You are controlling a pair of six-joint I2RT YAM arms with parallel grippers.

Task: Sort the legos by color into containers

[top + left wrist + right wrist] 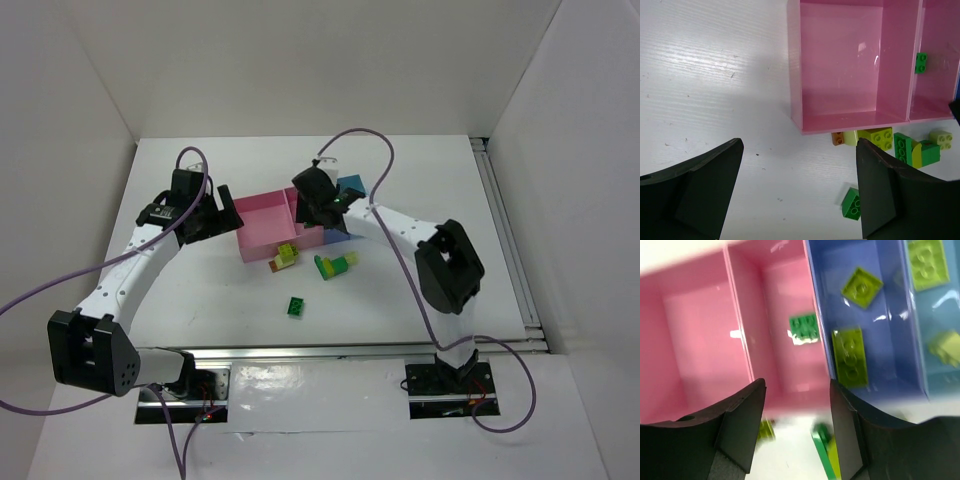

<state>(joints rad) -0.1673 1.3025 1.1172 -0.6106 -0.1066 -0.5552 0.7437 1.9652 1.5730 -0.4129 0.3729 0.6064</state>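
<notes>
The tray (262,238) sits mid-table. In the right wrist view a dark green brick (804,327) lies in the narrow pink compartment (785,365). Two lime bricks (850,357) lie in the periwinkle one (885,340), and pale yellow-green bricks (945,347) lie in the light blue one. My right gripper (797,430) is open and empty above the tray's near wall (333,212). My left gripper (800,190) is open and empty over the table left of the tray (226,213). Loose legos lie in front of the tray: orange-brown (838,138), lime (880,137), dark green (901,147), and a lone dark green brick (851,202).
The large pink compartment (840,65) holds nothing. White walls enclose the table on the left, back and right. A purple cable loops from each arm. A metal rail (505,240) runs along the table's right edge.
</notes>
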